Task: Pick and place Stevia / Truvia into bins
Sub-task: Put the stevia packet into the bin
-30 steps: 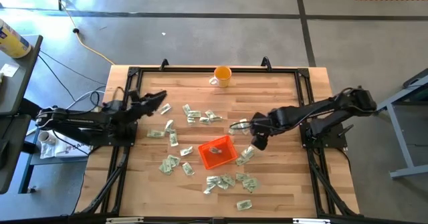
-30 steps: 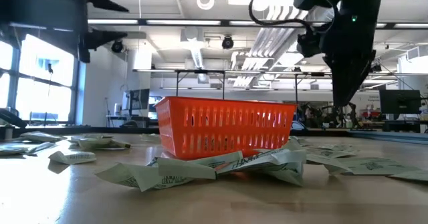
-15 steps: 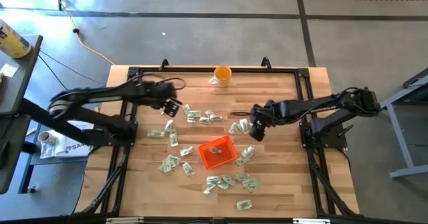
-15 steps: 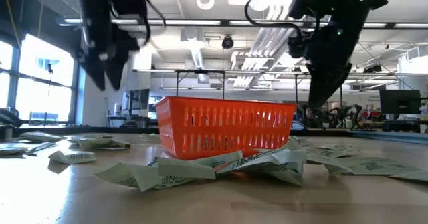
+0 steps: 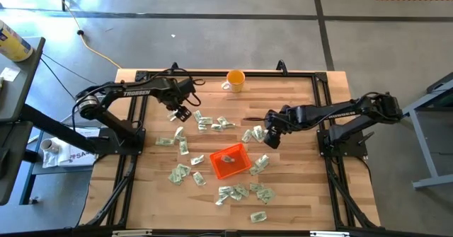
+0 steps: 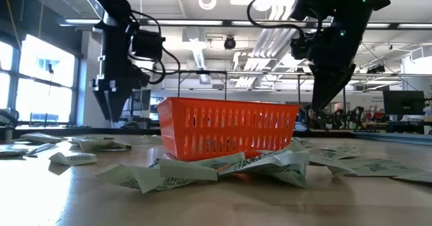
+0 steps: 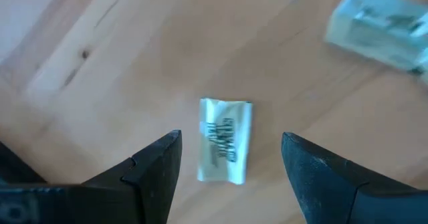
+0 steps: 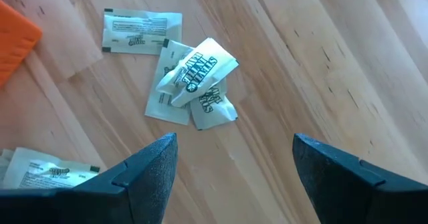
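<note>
The tray (image 5: 228, 160) sits near the middle of the surface (image 5: 297, 201), sachets (image 5: 244, 192) scattered around it on every side. The mug (image 5: 234, 80) stands at the far edge. My left fingers (image 5: 177, 112) hang above one sachet (image 7: 225, 140) left of the tray; my right ones (image 5: 271, 138) hover by a small pile (image 8: 192, 83) to its right.

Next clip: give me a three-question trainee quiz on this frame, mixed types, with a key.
1. True or false: the left gripper is open above a single sachet.
2. The right gripper is: A) holding a sachet B) open and empty C) inside the tray.
3. What stands at the table's far edge?

Key: 1 true. 2 B. 3 An orange mug.
</note>
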